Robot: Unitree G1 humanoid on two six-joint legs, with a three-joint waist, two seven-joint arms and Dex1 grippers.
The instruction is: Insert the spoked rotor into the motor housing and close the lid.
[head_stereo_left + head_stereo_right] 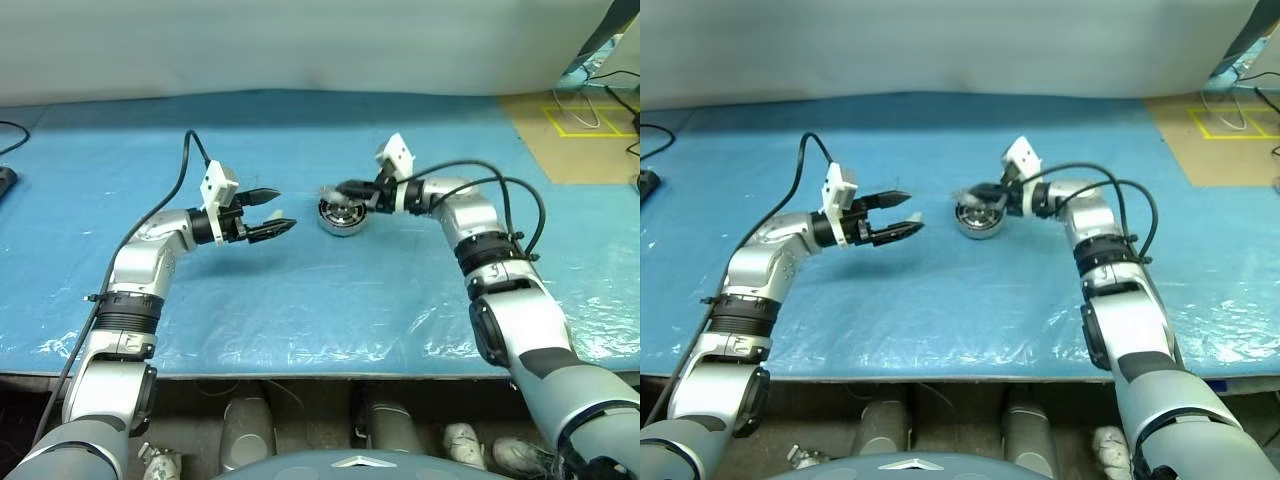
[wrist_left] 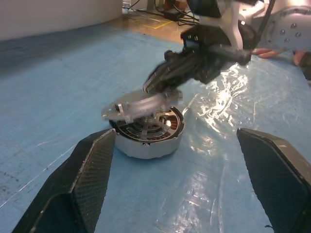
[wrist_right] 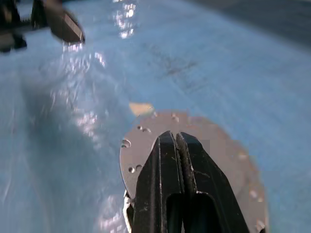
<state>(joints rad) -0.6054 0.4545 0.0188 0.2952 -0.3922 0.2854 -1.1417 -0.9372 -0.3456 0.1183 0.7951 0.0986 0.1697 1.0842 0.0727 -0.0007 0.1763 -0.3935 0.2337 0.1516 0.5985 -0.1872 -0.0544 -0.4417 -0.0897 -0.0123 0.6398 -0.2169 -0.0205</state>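
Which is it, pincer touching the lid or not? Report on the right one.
Touching. In the right wrist view the right pincer lies shut across the lid; the left wrist view shows it holding that disc tilted over the motor housing.

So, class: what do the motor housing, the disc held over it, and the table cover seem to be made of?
Motor housing: probably brushed metal, silver-grey wall with soft glints. Lid: likely metal too, a thin pale grey plate with small drilled holes. Table cover: thin plastic sheeting, blue, wrinkled and glossy.
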